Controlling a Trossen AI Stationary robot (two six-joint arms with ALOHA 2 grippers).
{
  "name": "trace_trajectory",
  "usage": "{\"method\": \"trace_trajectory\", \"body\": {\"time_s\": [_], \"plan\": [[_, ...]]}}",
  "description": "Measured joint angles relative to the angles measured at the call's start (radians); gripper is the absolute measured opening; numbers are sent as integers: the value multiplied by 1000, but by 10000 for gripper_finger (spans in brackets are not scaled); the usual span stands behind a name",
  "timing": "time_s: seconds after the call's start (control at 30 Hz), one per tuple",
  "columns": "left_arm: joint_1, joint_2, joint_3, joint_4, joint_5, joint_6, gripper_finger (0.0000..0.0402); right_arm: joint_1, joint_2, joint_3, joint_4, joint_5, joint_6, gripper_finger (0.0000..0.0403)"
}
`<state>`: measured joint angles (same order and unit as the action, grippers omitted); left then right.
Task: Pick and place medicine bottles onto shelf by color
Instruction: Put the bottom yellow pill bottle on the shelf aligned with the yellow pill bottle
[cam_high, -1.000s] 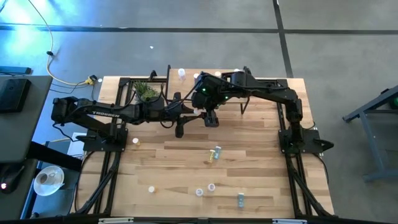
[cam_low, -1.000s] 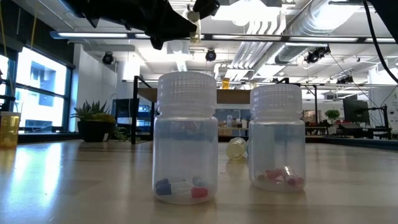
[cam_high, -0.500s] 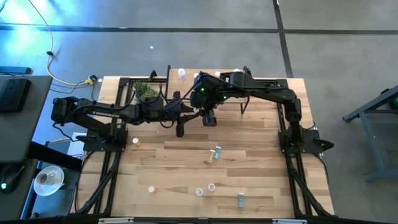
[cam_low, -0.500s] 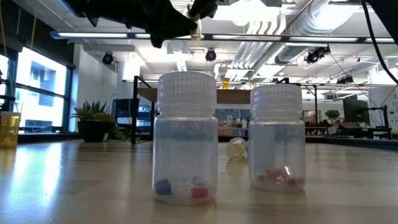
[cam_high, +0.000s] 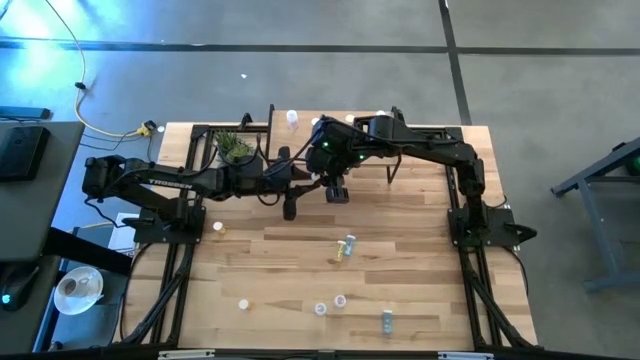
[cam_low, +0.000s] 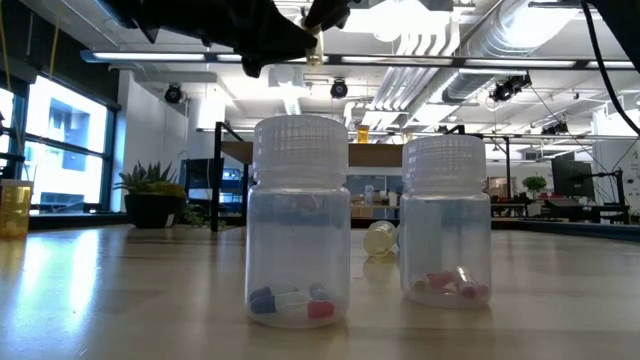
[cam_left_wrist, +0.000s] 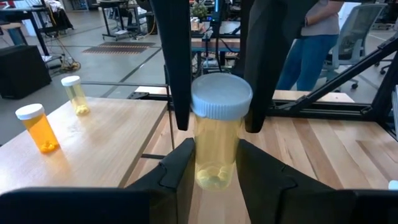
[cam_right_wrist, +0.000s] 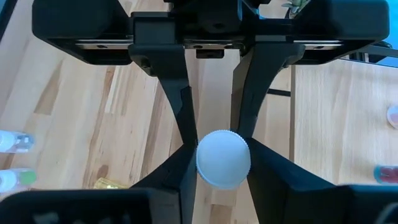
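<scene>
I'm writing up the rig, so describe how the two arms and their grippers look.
Both arms are dark, jointed and tube-like. The left arm bears pale lettering along its link; the right arm shows small green lights near its wrist. Dark cables loop where they meet. Each gripper, left gripper and right gripper, has two flat black tapering fingers.

You see two hands, the left hand (cam_left_wrist: 214, 171) and the right hand (cam_right_wrist: 222, 163), one yellow bottle (cam_left_wrist: 219, 140) between them, and two clear bottles (cam_low: 298, 220) up close.

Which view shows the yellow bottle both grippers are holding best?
Left wrist view: the yellow bottle shows full length, white cap and pills inside, between both grippers' fingers. The right wrist view shows only its cap from above, the low view a sliver; the high view hides it.
</scene>
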<state>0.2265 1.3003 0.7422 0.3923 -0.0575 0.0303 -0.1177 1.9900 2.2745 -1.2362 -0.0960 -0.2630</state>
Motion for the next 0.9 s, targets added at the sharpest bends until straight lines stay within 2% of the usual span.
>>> {"method": "trace_trajectory", "body": {"time_s": [0.43,0.9], "plan": [[12,0,0,2,-14,0,188,-33,-40,2,-77,73,-26,105],[49,0,0,1,-11,0,187,-132,-114,2,-246,49,-56,105]]}}
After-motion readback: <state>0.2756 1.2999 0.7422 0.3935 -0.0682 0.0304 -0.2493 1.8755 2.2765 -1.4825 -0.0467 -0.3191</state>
